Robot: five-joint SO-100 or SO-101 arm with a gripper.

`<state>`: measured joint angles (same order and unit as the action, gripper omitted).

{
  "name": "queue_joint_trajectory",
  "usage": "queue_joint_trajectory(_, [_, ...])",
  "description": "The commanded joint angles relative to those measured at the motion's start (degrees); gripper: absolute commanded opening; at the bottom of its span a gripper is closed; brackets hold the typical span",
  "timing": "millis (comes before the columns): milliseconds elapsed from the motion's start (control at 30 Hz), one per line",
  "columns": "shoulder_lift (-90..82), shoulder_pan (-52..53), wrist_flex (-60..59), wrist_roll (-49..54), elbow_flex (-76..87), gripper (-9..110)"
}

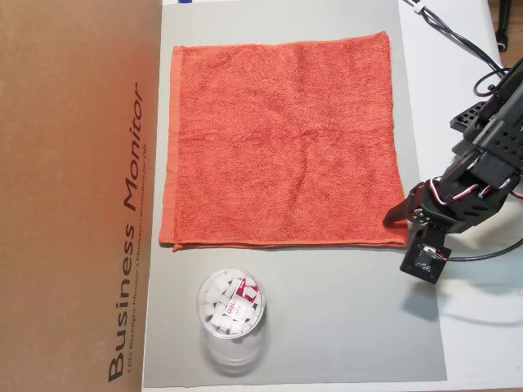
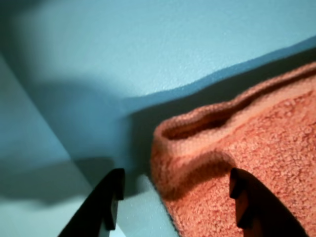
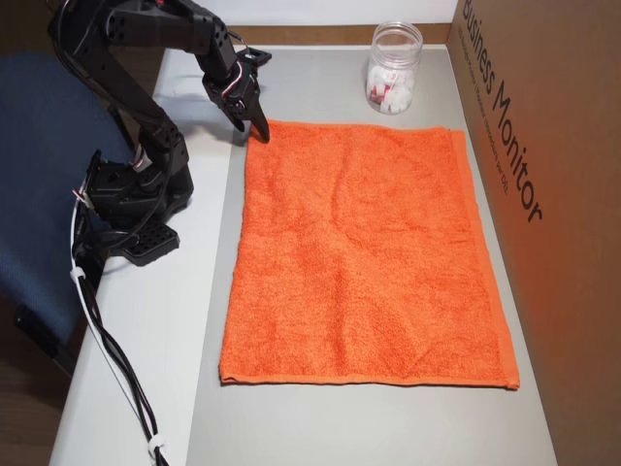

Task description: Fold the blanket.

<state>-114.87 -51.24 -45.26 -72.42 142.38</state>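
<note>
A: Start with the overhead view where the arm enters from the right. How does the blanket (image 1: 282,143) lie?

B: Spread flat on a grey mat (image 1: 343,327), nearly square, its edges roughly in line with the mat's, turned a touch. A hemmed band runs down its left side. The gripper (image 1: 398,219) sits at the lower right corner, and the dark fingertip touches or overlaps the cloth there.

A: Anything around it?

B: A clear plastic cup (image 1: 231,314) holding white pieces and a red label stands below the blanket, apart from it. A brown cardboard box (image 1: 73,188) printed "Business Monitor" borders the mat on the left. Cables trail behind the arm at upper right.

A: And the wrist view?

B: Here the jaws show up close: two dark fingers (image 2: 111,197) spread wide, the blanket corner (image 2: 237,163) between them, its hem rolled up slightly. Nothing is clamped.

A: The other overhead view?

B: The arm's base and a blue chair (image 3: 39,194) appear at left. The blanket (image 3: 359,252) looks longer top to bottom here, with the gripper (image 3: 260,131) at its upper left corner, the cup (image 3: 393,68) beyond the top edge and the box (image 3: 543,194) at right.
</note>
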Motion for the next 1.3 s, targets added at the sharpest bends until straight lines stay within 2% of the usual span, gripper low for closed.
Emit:
queue_joint_trajectory(0, [0.70,-0.18,1.85,-1.14,-2.11,22])
queue_joint_trajectory(400, [5.71,-0.18,2.64,-0.53,-2.99,22])
queue_joint_trajectory(733, [5.98,-0.18,2.64,-0.35,-3.08,5])
queue_joint_trajectory(933, [5.98,-0.18,2.64,-0.35,-3.08,0])
queue_joint_trajectory(1267, [5.19,-0.26,2.64,-0.70,-2.99,0])
